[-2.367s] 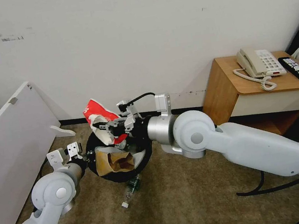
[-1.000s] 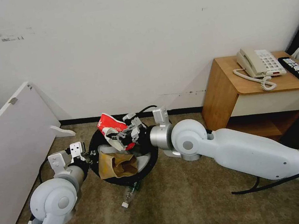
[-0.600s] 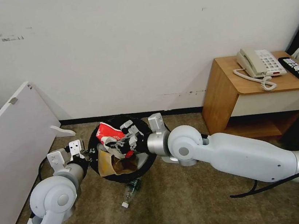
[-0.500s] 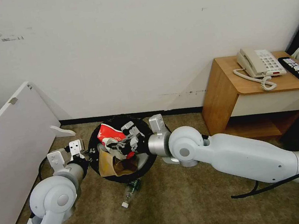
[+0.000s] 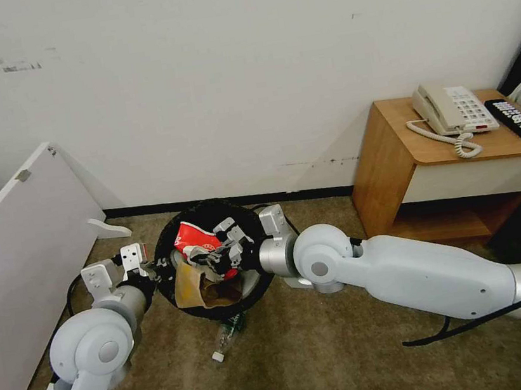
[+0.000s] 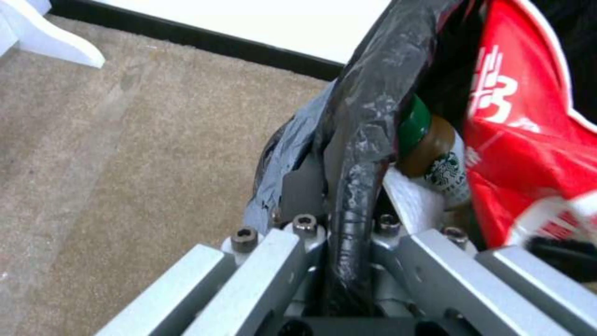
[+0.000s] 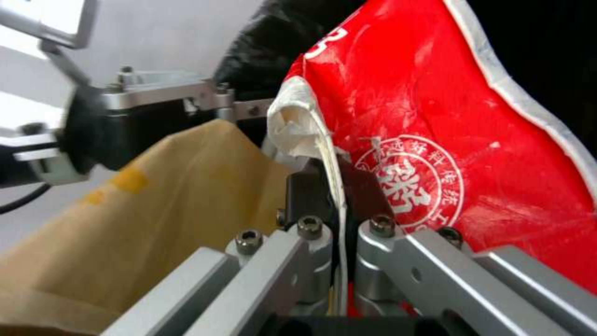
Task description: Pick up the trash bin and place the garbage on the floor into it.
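The trash bin [image 5: 255, 279], lined with a black bag, stands on the carpet floor [image 5: 332, 352] near the wall. My left gripper [image 5: 151, 274] is shut on its bagged rim [image 6: 357, 140], as the left wrist view shows between the fingers [image 6: 298, 186]. My right gripper [image 5: 207, 258] reaches into the bin, shut on the edge of a red-and-white wrapper [image 5: 190, 237] [image 7: 447, 116]. A brown paper bag [image 5: 199, 287] [image 7: 156, 214] and a green-capped bottle [image 6: 435, 158] lie inside. A clear green-labelled bottle [image 5: 227, 338] lies on the carpet just in front of the bin.
A wooden nightstand [image 5: 410, 162] with a phone [image 5: 451, 109] and a remote [image 5: 514, 118] stands at the right. A white board [image 5: 18, 252] leans at the left. A black cable [image 5: 482, 319] trails on the carpet under my right arm.
My right gripper has come down with the red-and-white wrapper from above the rim into the bin. The left gripper has kept its hold on the rim.
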